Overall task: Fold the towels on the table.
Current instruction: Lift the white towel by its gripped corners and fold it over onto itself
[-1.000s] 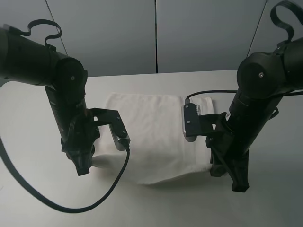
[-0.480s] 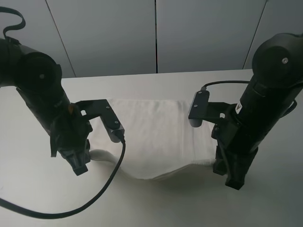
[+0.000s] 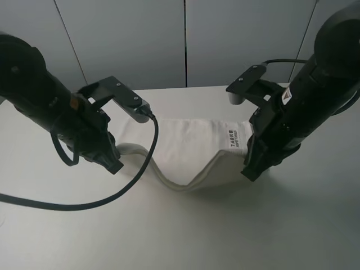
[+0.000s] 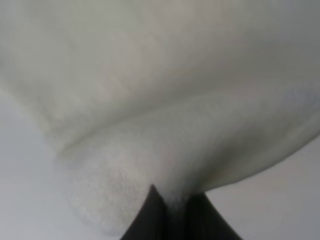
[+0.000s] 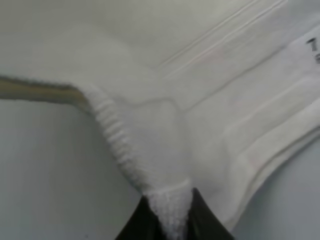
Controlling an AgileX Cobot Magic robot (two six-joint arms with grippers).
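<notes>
First fold in hand: left gripper and right gripper, jaws clamped on near corners of the towel, hold that edge above the tabletop; next, probably, carry it over to the far edge.

The label on the towel carries dark lettering, too small to read. No other text is legible.
</notes>
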